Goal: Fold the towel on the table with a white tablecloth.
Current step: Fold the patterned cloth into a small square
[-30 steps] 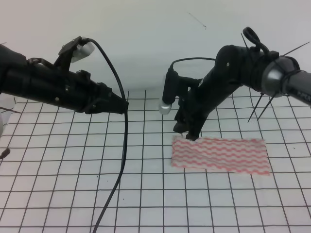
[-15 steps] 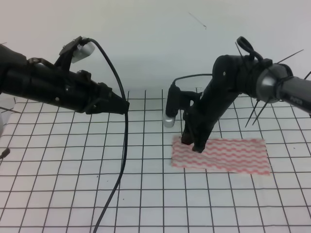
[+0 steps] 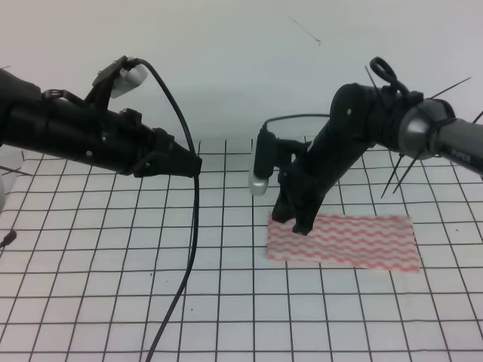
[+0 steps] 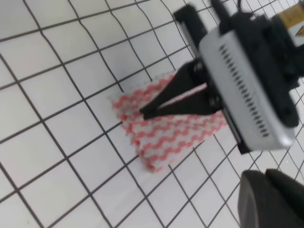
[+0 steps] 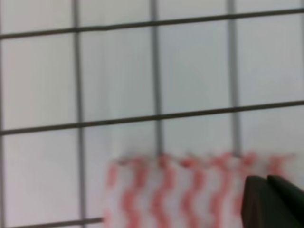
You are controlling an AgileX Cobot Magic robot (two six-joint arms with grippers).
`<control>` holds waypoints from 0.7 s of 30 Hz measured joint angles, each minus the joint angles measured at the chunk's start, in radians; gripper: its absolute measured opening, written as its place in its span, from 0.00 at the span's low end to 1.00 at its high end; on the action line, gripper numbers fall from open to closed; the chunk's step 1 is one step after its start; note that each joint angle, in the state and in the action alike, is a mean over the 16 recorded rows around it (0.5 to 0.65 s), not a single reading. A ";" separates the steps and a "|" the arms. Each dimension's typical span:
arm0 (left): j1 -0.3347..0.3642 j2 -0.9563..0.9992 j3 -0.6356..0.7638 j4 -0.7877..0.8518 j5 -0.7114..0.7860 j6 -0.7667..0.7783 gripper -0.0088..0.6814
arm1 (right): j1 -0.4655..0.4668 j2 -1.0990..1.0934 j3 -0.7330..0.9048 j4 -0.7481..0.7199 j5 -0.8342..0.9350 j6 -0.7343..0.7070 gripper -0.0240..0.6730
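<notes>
Pink-red and white wavy-striped thin cloth, the towel (image 3: 341, 241) lies flat on the white grid-printed tablecloth (image 3: 113, 286) covering the table, its long axis running left to right across the exterior high view. Taking the towel as landmark: the right gripper (image 3: 296, 220) is poised at its far-left corner, fingertips pointing down at the short left edge, while the rest of the cloth stretches away to the right beneath the black right arm (image 3: 355, 136). The left gripper (image 3: 192, 164) hangs well to the left of the towel and above the cloth, so the right arm is clearly the nearer one.

From the left wrist view, the right gripper's two dark fingers (image 4: 164, 97) converge to a point over the towel's corner and look pressed nearly together; whether a fold of fabric is pinched between them I cannot tell. The right wrist view is blurred, showing only the towel's edge (image 5: 190, 190) just ahead of the finger. The left gripper's jaws appear closed, empty.
</notes>
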State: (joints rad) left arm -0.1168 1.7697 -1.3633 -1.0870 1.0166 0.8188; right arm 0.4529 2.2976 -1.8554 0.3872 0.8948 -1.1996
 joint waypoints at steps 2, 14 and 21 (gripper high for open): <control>0.000 0.000 0.000 -0.002 0.002 0.000 0.01 | -0.002 -0.009 0.000 -0.008 0.004 0.008 0.03; 0.000 0.000 0.000 -0.009 0.005 0.003 0.01 | -0.013 -0.016 0.000 -0.119 0.080 0.108 0.03; 0.000 0.000 0.000 -0.012 0.008 0.004 0.01 | -0.014 0.001 0.001 -0.149 0.091 0.133 0.03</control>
State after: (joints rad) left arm -0.1168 1.7694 -1.3633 -1.0992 1.0248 0.8225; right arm 0.4393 2.2986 -1.8546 0.2382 0.9860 -1.0665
